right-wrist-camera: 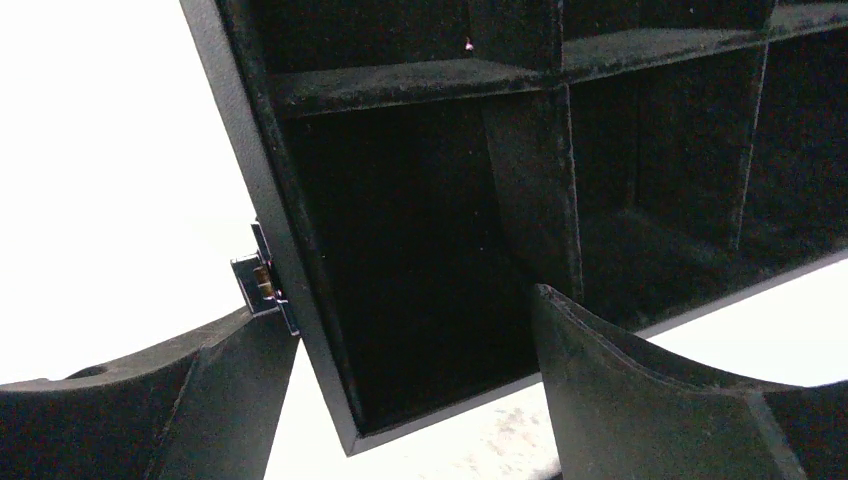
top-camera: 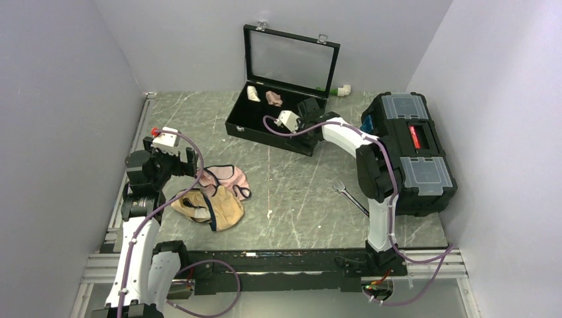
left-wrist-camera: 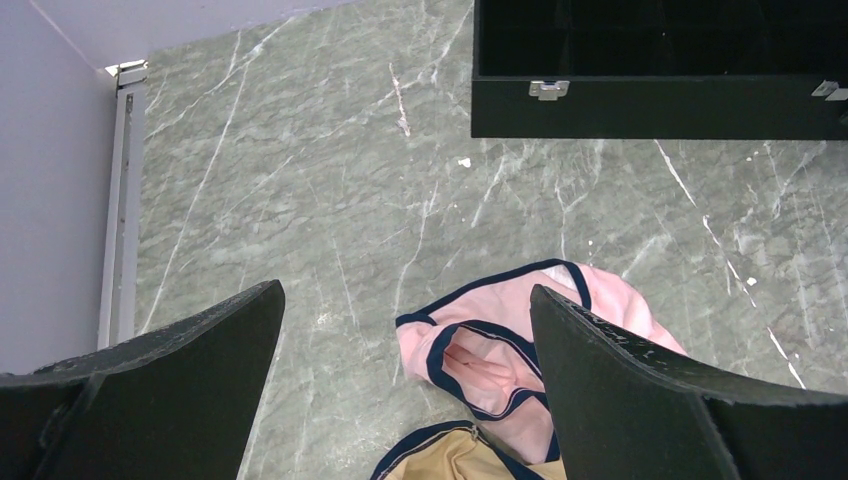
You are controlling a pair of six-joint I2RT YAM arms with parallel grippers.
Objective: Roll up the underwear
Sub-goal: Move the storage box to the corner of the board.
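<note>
The left arm (top-camera: 136, 248) is folded up near the left edge of the table (top-camera: 298, 192), with the left gripper (left-wrist-camera: 405, 300) spread wide and held nearly level. The right arm (top-camera: 344, 136) is stretched toward the far edge, the right gripper (right-wrist-camera: 415, 310) held open.

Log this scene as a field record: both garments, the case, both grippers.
underwear: tan, unrolled, lying on the table, touching the pink underwear
pink underwear: just beyond the tan one
case: open, cream roll and pink roll inside
left gripper: open, empty, above the garments
right gripper: open, empty, at the case's near edge
</note>
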